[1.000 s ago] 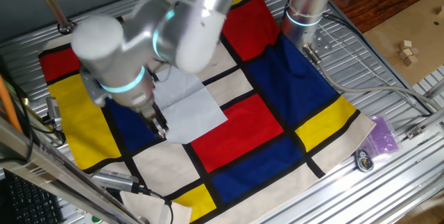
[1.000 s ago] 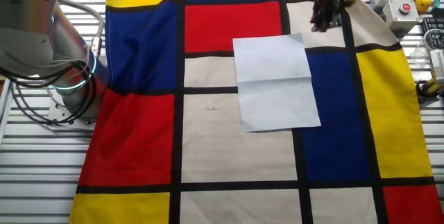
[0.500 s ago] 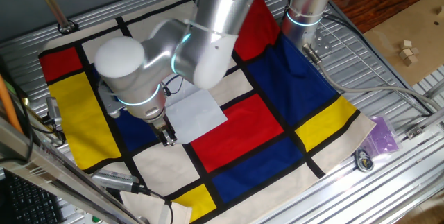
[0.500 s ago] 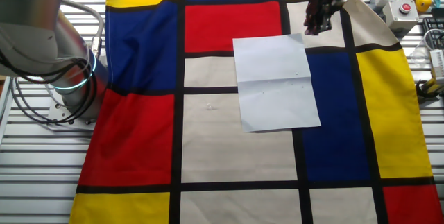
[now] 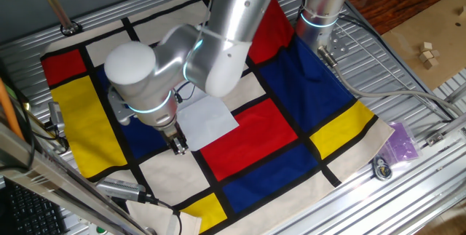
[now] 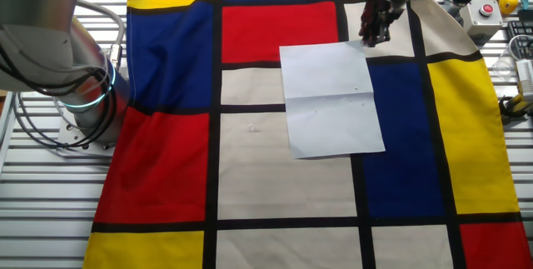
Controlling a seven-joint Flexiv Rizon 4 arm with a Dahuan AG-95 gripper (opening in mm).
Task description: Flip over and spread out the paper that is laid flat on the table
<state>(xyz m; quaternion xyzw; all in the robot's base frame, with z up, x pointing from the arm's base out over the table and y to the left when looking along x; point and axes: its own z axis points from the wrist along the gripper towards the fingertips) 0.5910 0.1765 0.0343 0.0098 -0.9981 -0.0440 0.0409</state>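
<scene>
The other fixed view shows the paper [image 6: 331, 99] lying flat right of centre on the cloth [image 6: 250, 169] covering the worktop [image 6: 33, 219]. The claw [image 6: 372, 29] hangs at the sheet's upper right corner; whether its fingers are apart or together, I cannot tell. One fixed view shows the arm [image 5: 218, 46] covering part of the paper [image 5: 211, 118].
</scene>
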